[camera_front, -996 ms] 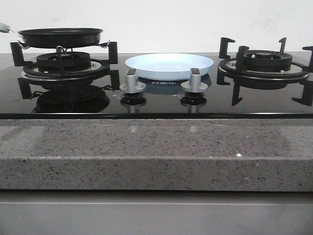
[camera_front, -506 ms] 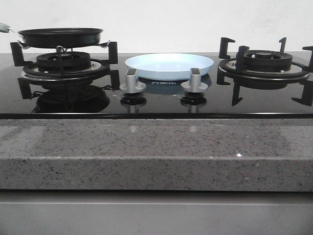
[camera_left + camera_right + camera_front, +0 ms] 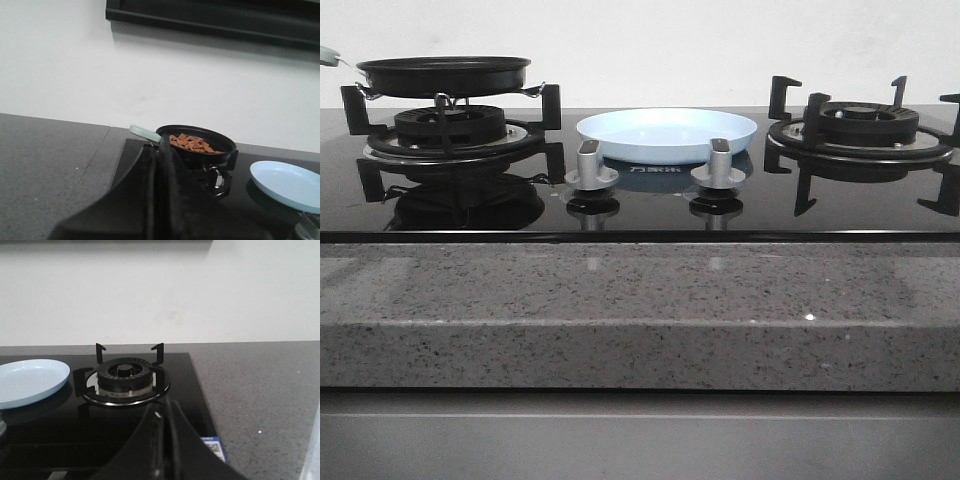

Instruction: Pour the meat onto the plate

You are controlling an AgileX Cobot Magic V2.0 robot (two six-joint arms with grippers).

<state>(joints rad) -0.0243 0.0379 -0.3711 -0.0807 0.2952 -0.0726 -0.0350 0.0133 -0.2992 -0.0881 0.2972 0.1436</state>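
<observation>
1. Pale lettering (image 3: 655,170) sits on the black glass hob (image 3: 650,205), just in front of the plate (image 3: 667,135) and between the two knobs; too small and blurred to read.
2. Blue-and-white sticker (image 3: 214,448) on the hob's corner, just beside the right gripper's closed jaws, carries a QR-type code; nothing legible.
3. No other writing shows.

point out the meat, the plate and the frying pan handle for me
meat (image 3: 192,143), left wrist view, middle of the orange-brown heap in the pan
plate (image 3: 666,135), front view, bare pale-blue centre
frying pan handle (image 3: 144,133), left wrist view, pale green grip
</observation>
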